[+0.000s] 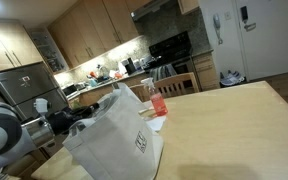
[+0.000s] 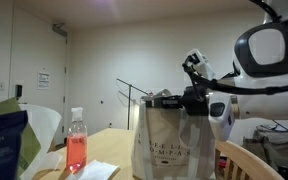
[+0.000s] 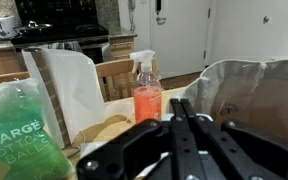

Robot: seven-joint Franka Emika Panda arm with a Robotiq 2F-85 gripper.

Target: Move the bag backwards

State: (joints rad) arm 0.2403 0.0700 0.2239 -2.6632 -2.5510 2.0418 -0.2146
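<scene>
On a wooden table (image 1: pixel 234 120), kitchen units behind.

- Gripper (image 3: pixel 181 112): dark, seen from above at the bottom of the wrist view. The fingers (image 3: pixel 174 125) lie as two close bars with only a thin slit between them. Whether they are pressed together or pinch cloth cannot be told. In both exterior views the gripper (image 2: pixel 189 100) (image 1: pixel 77 118) sits at the top rim of the bag, against its open mouth.
- Bag (image 1: pixel 114 135): large off-white fabric tote, standing upright, with a small dark square logo on its side. It is directly under and beside the hand. In the wrist view its pale, crumpled wall (image 3: pixel 254 100) fills the area to the hand's right. In an exterior view it (image 2: pixel 169 145) stands below the hand.
- Bottle (image 3: pixel 147 100): clear, with a spray top and red liquid, upright. It is ahead of the hand, slightly left, and apart from the bag in both exterior views (image 1: pixel 159 102) (image 2: pixel 76 152).
- White paper bag (image 3: pixel 74 85): upright, ahead and left of the hand, left of the bottle.
- Green package (image 3: pixel 19 135): printed "LARGE", farthest left of the hand, beside the paper bag.
</scene>
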